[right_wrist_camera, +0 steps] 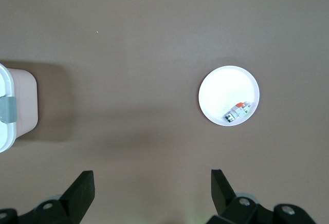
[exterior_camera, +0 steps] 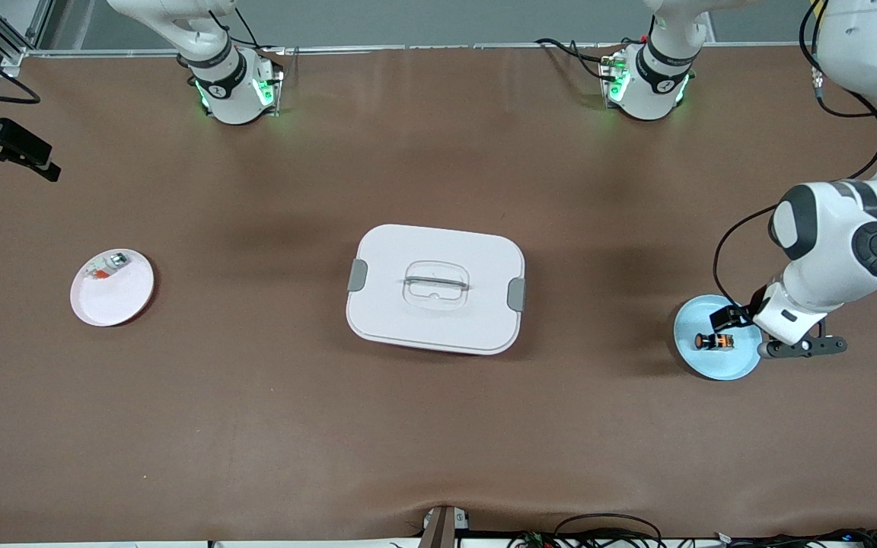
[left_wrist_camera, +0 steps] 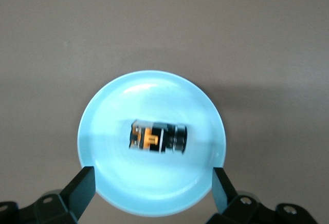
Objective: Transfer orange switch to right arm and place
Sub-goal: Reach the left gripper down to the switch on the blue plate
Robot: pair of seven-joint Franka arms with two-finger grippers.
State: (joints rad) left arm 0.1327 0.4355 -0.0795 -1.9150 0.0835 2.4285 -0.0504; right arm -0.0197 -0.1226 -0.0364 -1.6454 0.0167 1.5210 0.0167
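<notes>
The orange switch [exterior_camera: 715, 341] lies on its side in a small blue plate [exterior_camera: 735, 365] at the left arm's end of the table. In the left wrist view the switch [left_wrist_camera: 158, 136] is black with orange parts, in the middle of the blue plate [left_wrist_camera: 103, 131]. My left gripper [exterior_camera: 800, 348] hangs above the plate's edge; it is open and empty [left_wrist_camera: 152, 188], and its fingers stand wide on either side of the plate's rim. My right gripper [right_wrist_camera: 151, 193] is open and empty, high over bare table.
A white lidded box [exterior_camera: 435, 289] with grey clips stands mid-table and shows in the right wrist view [right_wrist_camera: 15, 106]. A white plate [exterior_camera: 115, 301] at the right arm's end holds a small whitish-silver part with a red-orange tab [right_wrist_camera: 237, 112].
</notes>
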